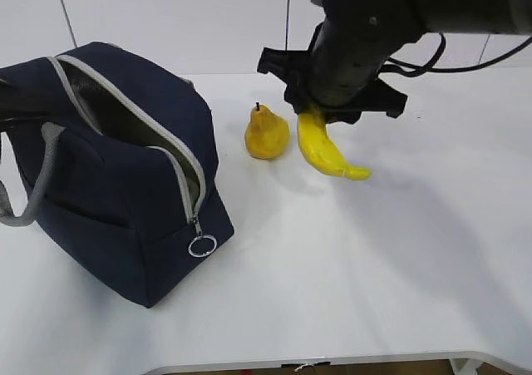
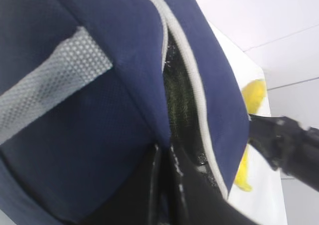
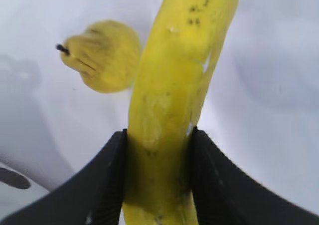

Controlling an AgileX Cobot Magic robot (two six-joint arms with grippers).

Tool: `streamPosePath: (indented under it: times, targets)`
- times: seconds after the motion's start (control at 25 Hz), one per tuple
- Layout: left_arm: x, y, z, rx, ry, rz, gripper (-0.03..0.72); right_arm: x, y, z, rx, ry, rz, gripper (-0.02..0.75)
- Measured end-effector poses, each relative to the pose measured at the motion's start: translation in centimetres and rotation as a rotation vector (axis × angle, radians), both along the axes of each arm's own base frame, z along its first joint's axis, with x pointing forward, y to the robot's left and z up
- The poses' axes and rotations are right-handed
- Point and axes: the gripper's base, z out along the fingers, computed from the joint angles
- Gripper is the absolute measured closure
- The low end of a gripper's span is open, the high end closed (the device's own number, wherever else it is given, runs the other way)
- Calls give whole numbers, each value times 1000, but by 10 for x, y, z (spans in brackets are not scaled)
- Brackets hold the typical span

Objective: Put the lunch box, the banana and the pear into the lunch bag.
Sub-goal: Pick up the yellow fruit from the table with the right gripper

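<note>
While the right gripper (image 3: 158,172) clamps the banana (image 1: 326,148) beside the pear (image 1: 266,132) on the table (image 1: 374,267), the left gripper (image 2: 167,185) pinches the open bag's (image 1: 116,184) rim, the box perhaps inside.

A big white table (image 1: 399,292) with a rounded front edge, a plain white wall (image 1: 166,17) behind it with thin dark lines between panels, bright even light, soft grey shadows on the tabletop
</note>
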Motion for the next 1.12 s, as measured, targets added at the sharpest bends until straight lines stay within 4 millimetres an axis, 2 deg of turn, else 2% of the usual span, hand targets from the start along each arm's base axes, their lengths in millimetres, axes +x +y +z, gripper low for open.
streamPosePath:
  times: [0.28,0.52,0.88,1.12]
  targets:
    - [0,0,0,-3,0,2,704,-7,-1,37,89,-131,68,420]
    - [0,-1,1,-20,3,-1,704,-10,11,62,213,-270,219,420]
    - [-2,-4,1,-20,6,-45,704,-21,29,65,238,-287,526,421]
    - [-3,-4,1,-18,2,-51,704,-38,46,68,227,-327,904,421]
